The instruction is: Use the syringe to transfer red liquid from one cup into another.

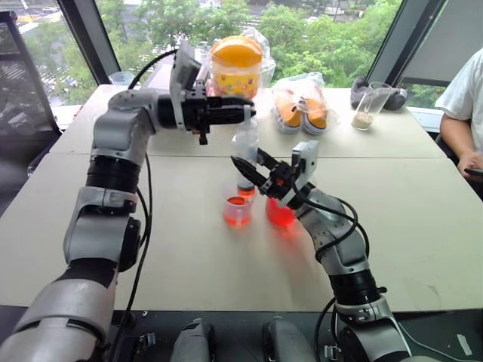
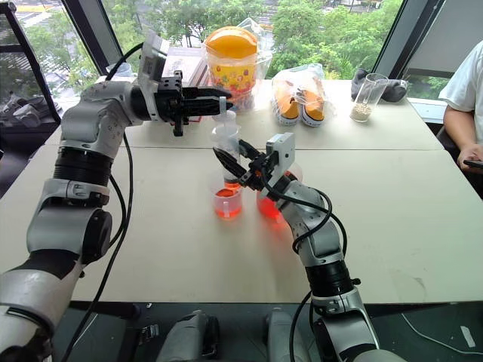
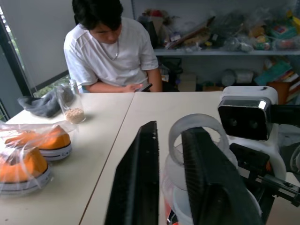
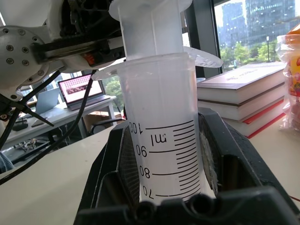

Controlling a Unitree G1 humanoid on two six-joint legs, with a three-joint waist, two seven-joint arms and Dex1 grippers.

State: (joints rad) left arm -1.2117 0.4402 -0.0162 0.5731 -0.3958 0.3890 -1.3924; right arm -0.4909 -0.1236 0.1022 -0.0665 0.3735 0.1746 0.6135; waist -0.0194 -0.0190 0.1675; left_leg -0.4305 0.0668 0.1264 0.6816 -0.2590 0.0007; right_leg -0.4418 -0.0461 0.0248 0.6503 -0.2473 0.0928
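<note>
While right jaws (image 1: pixel 253 175) clamp the syringe (image 1: pixel 245 147) (upright), left jaws (image 1: pixel 245 113) close on its plunger (image 3: pixel 194 140).

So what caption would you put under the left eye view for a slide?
Right claw holds the syringe upright over the small cup of red liquid while the left claw pinches its plunger.

Syringe (image 1: pixel 244 154): held upright at frame centre, tip down into the small cup (image 1: pixel 236 210).
Handled cup (image 1: pixel 280 213): placed just right of the small cup, on the table (image 1: pixel 407 219).
Toy container (image 1: pixel 236 66): set at upper centre, behind the syringe.
Bagged items (image 1: pixel 302 109): laid right of the container.
Grain cup (image 1: pixel 368 106): found in the upper right.
</note>
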